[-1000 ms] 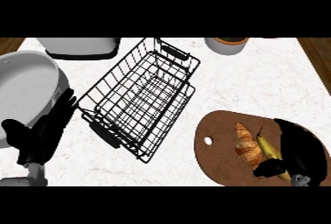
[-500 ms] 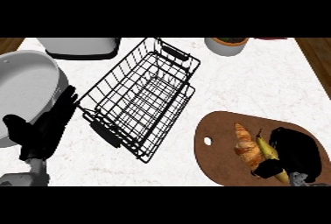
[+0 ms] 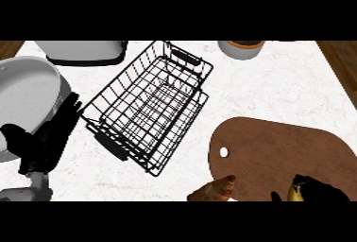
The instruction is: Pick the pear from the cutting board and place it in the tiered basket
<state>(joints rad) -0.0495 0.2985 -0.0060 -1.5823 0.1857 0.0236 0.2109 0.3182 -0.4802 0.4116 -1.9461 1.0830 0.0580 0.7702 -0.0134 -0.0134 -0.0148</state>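
At the lower edge, the right hand curls round the yellow-green pear at the near end of the brown cutting board, beside a croissant, while farther back the left hand rests, fingers straight, left of the black wire tiered basket.

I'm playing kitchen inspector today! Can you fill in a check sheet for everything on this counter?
Surface: white marbled counter.
Job's things: pear at the view's bottom edge, over the cutting board; black wire tiered basket mid-counter, holding nothing.
Clutter: croissant at the board's near edge; white pan at left; grey appliance and a pot at the back.
Hands: right hand curled round the pear; left hand open, resting beside the pan.
Cables: nothing seen.
Surroundings: wood past the counter's sides.
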